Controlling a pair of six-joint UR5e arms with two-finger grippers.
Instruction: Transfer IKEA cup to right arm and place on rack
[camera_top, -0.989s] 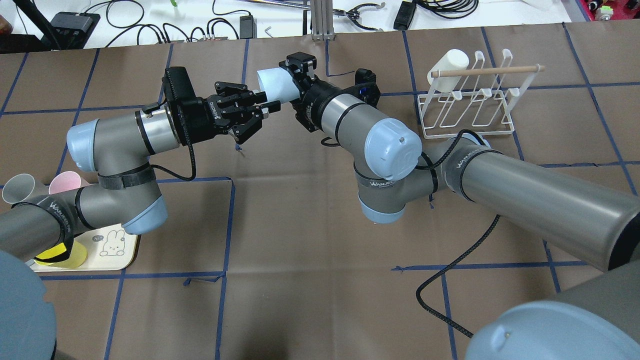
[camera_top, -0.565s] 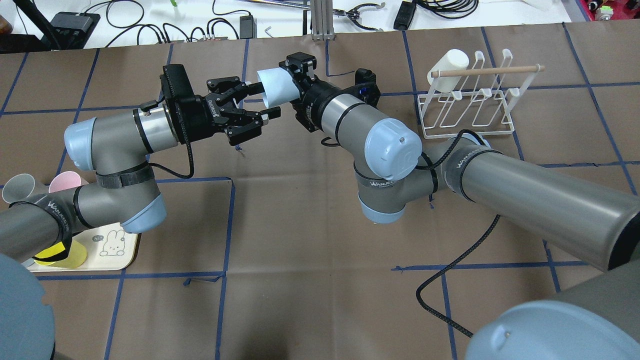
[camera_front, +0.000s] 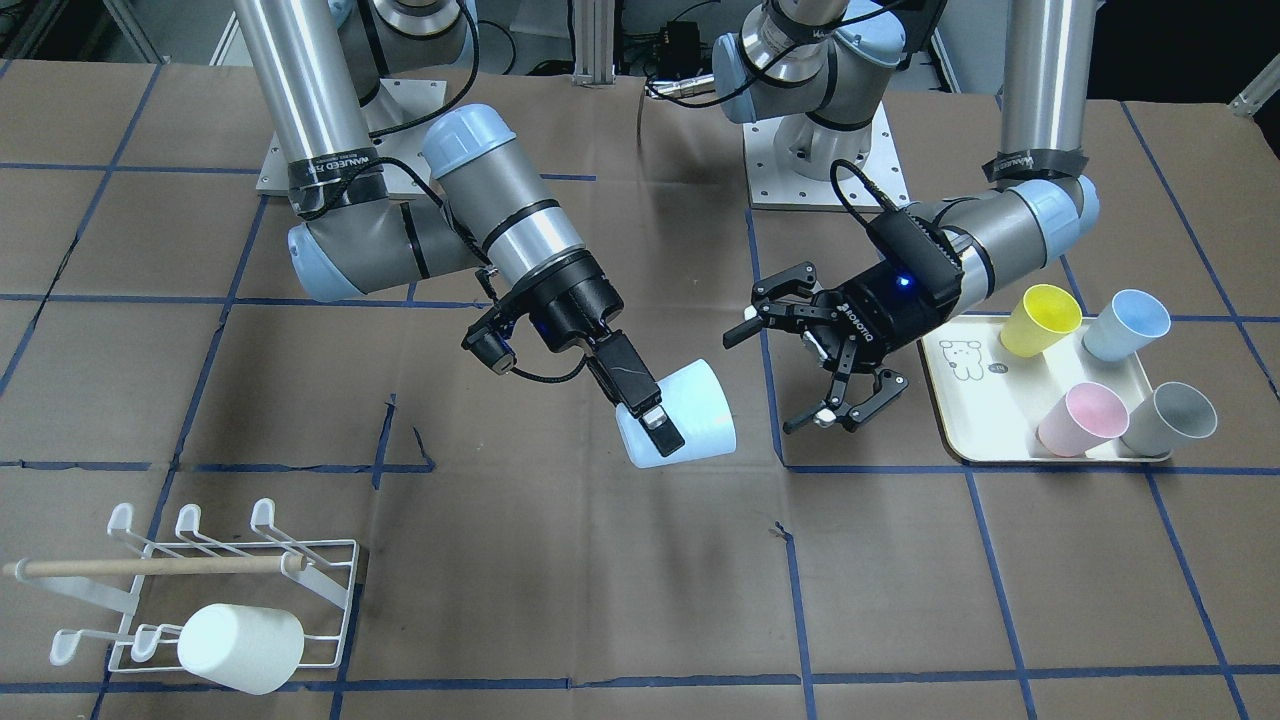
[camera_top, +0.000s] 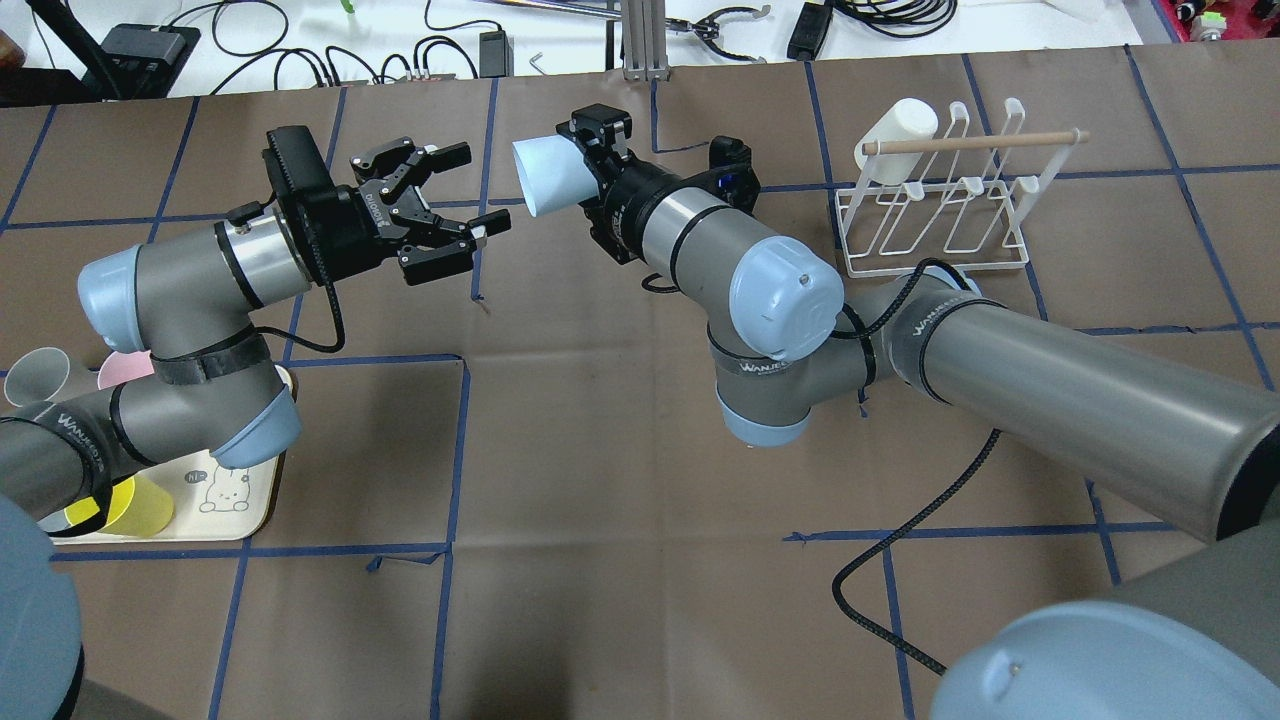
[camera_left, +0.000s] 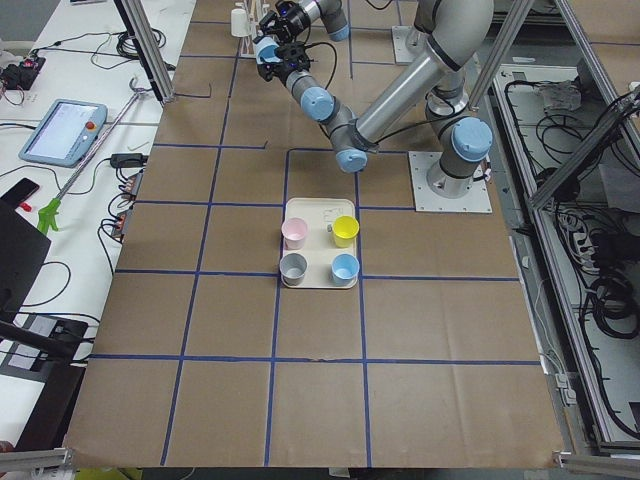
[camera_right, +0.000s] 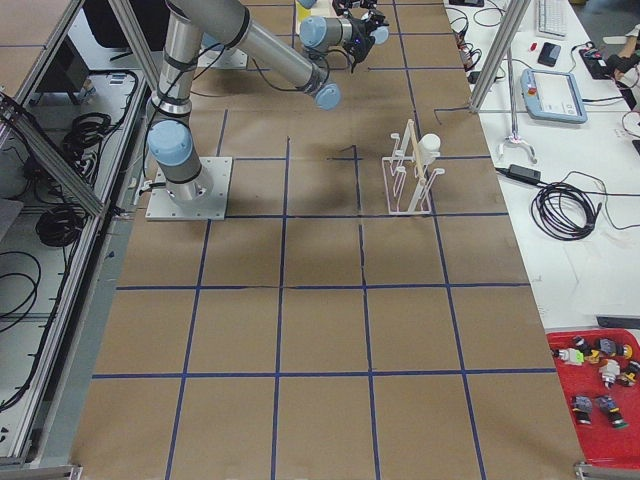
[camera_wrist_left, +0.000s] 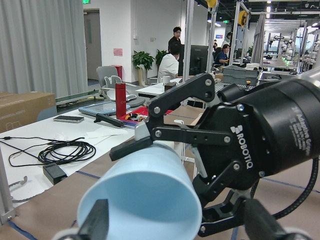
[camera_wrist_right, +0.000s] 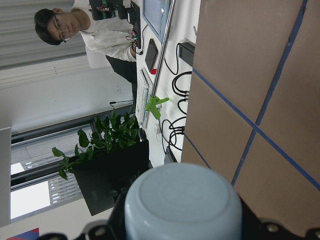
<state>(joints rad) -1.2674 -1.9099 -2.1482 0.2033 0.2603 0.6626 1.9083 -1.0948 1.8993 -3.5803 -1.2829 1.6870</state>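
Observation:
The pale blue IKEA cup (camera_top: 548, 176) lies on its side in the air, held by my right gripper (camera_top: 578, 168), which is shut on its body near the base. In the front view a black finger (camera_front: 655, 420) crosses the cup (camera_front: 690, 415). The right wrist view shows the cup's base (camera_wrist_right: 182, 205). My left gripper (camera_top: 473, 190) is open and empty, a short way left of the cup's mouth. The left wrist view looks into that mouth (camera_wrist_left: 145, 200). The white wire rack (camera_top: 940, 215) with its wooden dowel stands at the far right and carries a white cup (camera_top: 897, 135).
A cream tray (camera_front: 960, 400) beside the left arm holds a yellow (camera_front: 1040, 320), a blue (camera_front: 1125, 325), a pink (camera_front: 1080, 418) and a grey cup (camera_front: 1168, 418). The right arm's black cable (camera_top: 900, 560) trails over the brown table. Cables and tools lie beyond the far edge.
My left gripper opened, let go of the blue cup's rim and drew back to the left. The cup stayed in my right gripper, which has barely moved.

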